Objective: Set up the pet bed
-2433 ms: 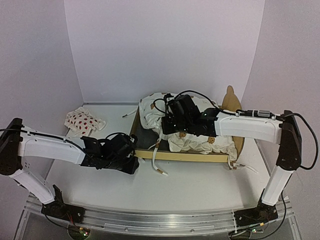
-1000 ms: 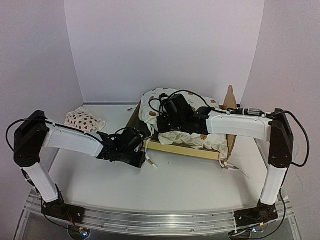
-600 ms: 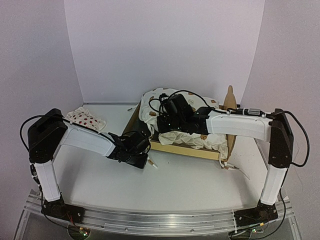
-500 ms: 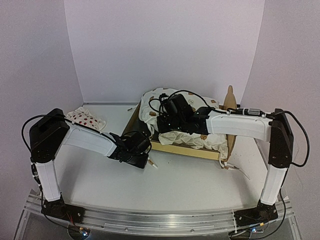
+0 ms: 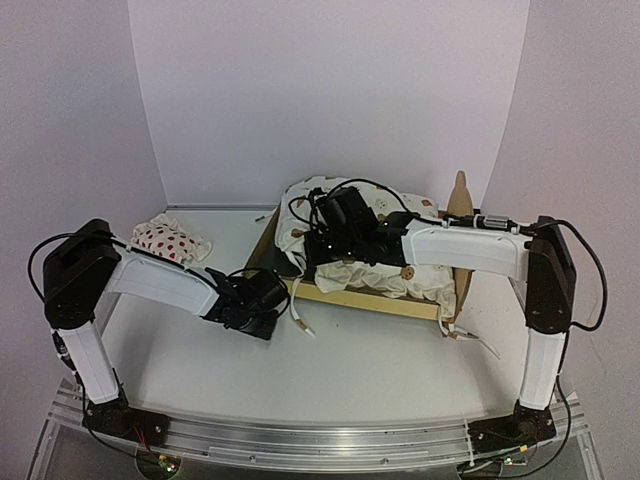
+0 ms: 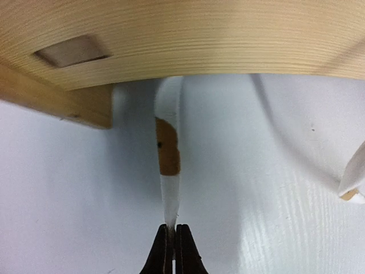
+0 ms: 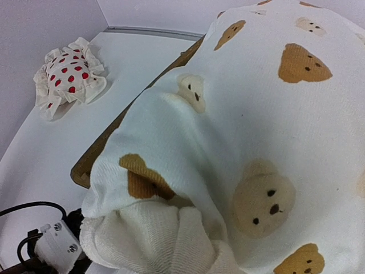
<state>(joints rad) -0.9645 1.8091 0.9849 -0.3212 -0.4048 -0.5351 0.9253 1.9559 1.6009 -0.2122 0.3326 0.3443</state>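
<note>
Your pet bed [image 5: 372,299] sits on the table [image 5: 380,370], right of centre, with the bear-print cushion [image 5: 425,278] heaped inside. Its near-left corner lies at about 11 o'clock from your left gripper [image 5: 272,322], just beside it. That gripper is clenched on a tie [image 6: 169,165]. Your right gripper [image 5: 318,252] is closed at the bed's 10 o'clock, sunk in the cushion. You cannot tell if it pinches fabric.

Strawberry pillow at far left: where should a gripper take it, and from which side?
Probably the frilled border of the strawberry pillow, on its near edge, coming down from above. It lies flat on the table; the thin frill suits narrow jaws better than the padded middle.
</note>
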